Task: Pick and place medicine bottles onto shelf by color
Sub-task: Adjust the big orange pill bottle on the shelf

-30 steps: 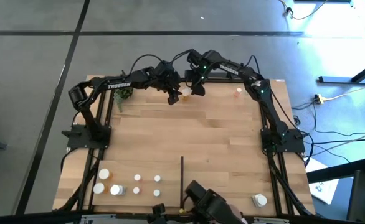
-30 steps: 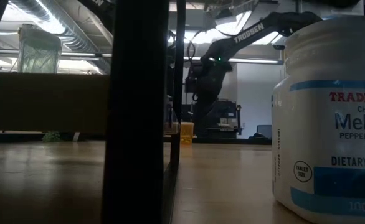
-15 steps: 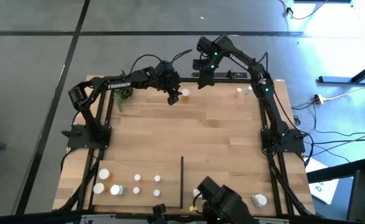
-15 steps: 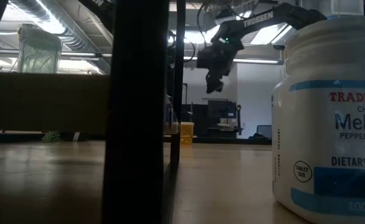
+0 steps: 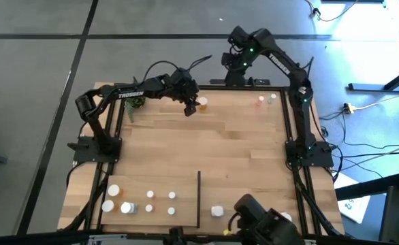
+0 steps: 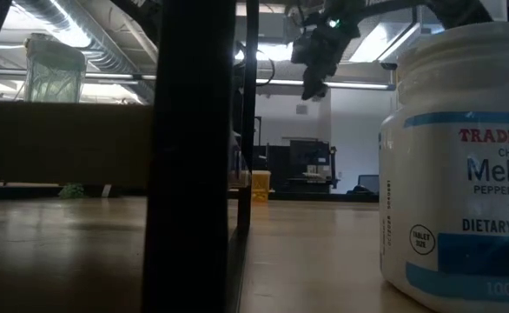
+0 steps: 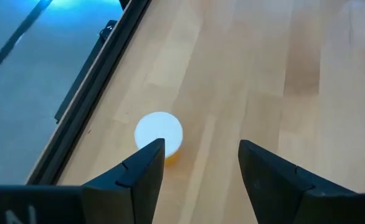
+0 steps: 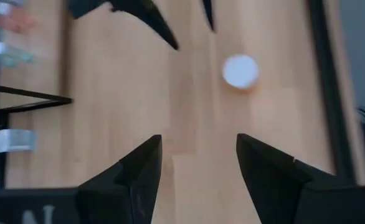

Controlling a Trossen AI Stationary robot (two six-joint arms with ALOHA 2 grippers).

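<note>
Tools: left tool [image 5: 190, 107] open beside orange bottle [image 5: 202, 103] (one); right tool [image 5: 234, 60] open, empty.

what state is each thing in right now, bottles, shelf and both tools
left tool: open, empty, raised near the far edge
orange bottle: upright, capped, free beside the left tool
right tool: open, empty, raised past the far edge
white bottle: upright, capped, near edge
bottle group: upright, capped, near left corner
shelf: flat, divider strip at near edge

Wide bare wood mid-shelf [image 5: 206, 146], only the divider strip [image 5: 199, 197] and 7 bottles [image 5: 139, 201] crowding the near-left corner
</note>
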